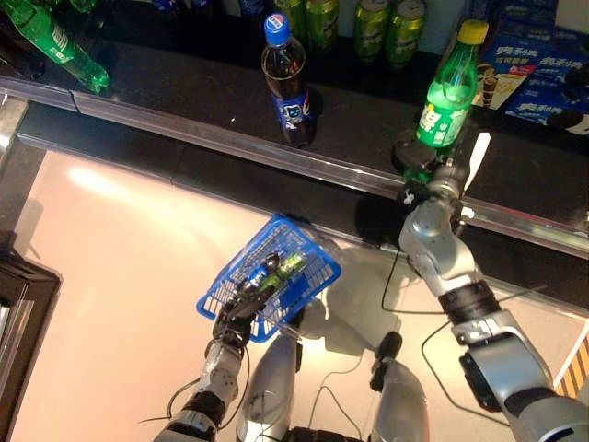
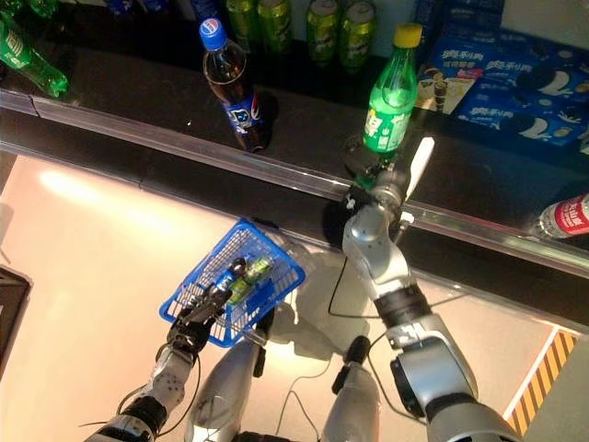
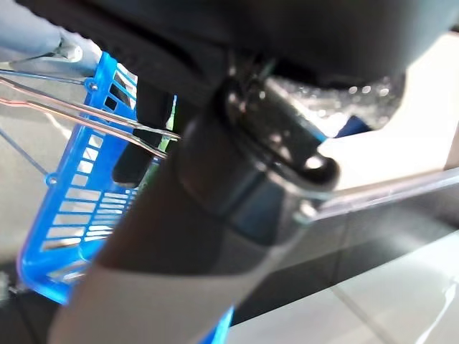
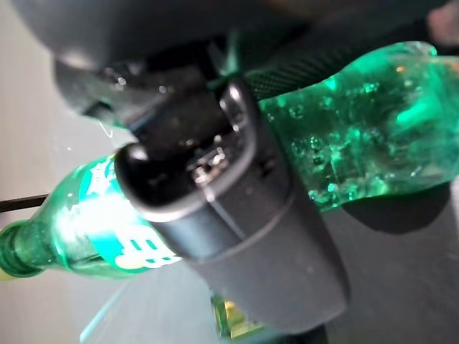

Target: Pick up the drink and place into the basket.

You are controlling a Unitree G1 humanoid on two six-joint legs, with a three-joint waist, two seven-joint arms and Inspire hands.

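Right hand fingers clasp the green bottle at 1 o'clock on the table; left hand fingers grip the blue basket.

One basket, several cans, several bottles.

Seen from the wrist, the dark bulk of the left hand crowds the foreground, one finger reaching down beside thin metal wire handles. Behind it sits a blue plastic basket with slotted walls, above a pale glossy floor.
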